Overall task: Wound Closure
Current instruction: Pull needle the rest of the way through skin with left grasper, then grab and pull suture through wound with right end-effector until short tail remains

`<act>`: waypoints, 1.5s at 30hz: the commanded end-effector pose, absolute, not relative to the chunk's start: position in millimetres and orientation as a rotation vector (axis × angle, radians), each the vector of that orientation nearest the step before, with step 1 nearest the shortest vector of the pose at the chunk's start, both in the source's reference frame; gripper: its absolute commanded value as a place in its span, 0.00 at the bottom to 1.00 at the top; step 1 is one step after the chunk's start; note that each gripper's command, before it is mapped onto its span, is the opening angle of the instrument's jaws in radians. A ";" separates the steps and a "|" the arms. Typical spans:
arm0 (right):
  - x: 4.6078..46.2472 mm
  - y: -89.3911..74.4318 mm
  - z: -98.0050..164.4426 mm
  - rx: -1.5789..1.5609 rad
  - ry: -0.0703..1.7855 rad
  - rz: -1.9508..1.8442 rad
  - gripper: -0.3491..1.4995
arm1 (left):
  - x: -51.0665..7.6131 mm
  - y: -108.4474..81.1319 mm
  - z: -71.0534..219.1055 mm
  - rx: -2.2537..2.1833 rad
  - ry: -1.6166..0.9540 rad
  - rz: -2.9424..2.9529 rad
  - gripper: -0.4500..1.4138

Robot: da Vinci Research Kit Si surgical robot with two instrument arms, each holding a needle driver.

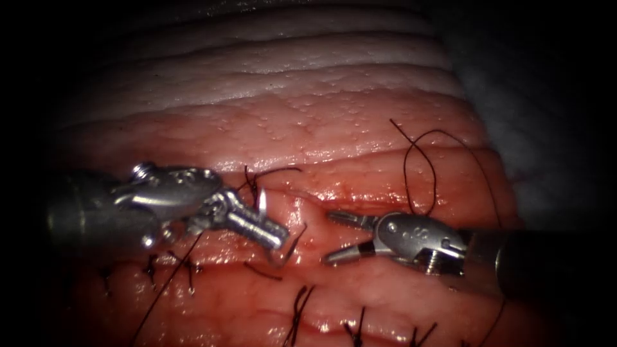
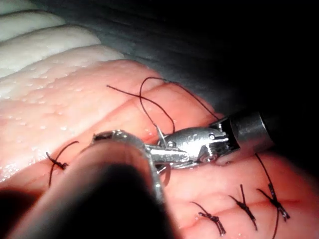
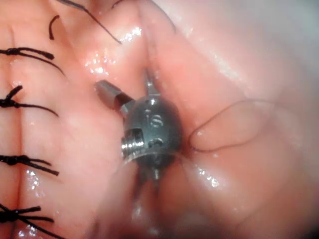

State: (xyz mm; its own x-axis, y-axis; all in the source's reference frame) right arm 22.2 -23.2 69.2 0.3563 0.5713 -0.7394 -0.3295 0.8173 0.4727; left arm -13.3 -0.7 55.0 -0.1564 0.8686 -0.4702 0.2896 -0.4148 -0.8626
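Curving over the tissue (image 1: pixel 360 160) beside the cut (image 1: pixel 308 212), the needle (image 1: pixel 290 247) sits clamped mid-curve in the left tool (image 1: pixel 273 234), fingers closed on it. The right tool (image 1: pixel 337 238) waits just right of it, fingers spread, holding nothing. Loose thread (image 1: pixel 418 173) looping nearby could snag those open fingers.

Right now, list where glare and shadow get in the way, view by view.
Endoscope view: dark rim around the tissue; a glint on the needle, gripped mid-curve by the shut left pincer, entry into tissue unclear; right pincer open, empty. Left wrist view: deep shadow beyond the tissue. Right wrist view: wet glare on the tissue near the stitches.
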 end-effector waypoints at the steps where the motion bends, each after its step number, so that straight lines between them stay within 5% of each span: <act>1: 22.9 -23.3 69.7 0.262 1.057 0.588 0.58 | -13.6 -0.7 54.7 -1.667 -1.232 1.657 0.00; 15: 24.2 -18.3 63.5 0.204 1.174 0.625 0.65 | -11.4 -5.2 49.8 -1.797 -0.543 2.049 0.00; 33: 28.1 -19.4 64.8 0.239 1.161 0.559 0.55 | -12.5 -7.6 50.6 -1.806 -0.517 2.067 0.00; 45: 28.5 -22.5 69.4 0.287 1.091 0.533 0.41 | -12.5 -7.4 49.9 -1.811 -0.519 2.066 0.00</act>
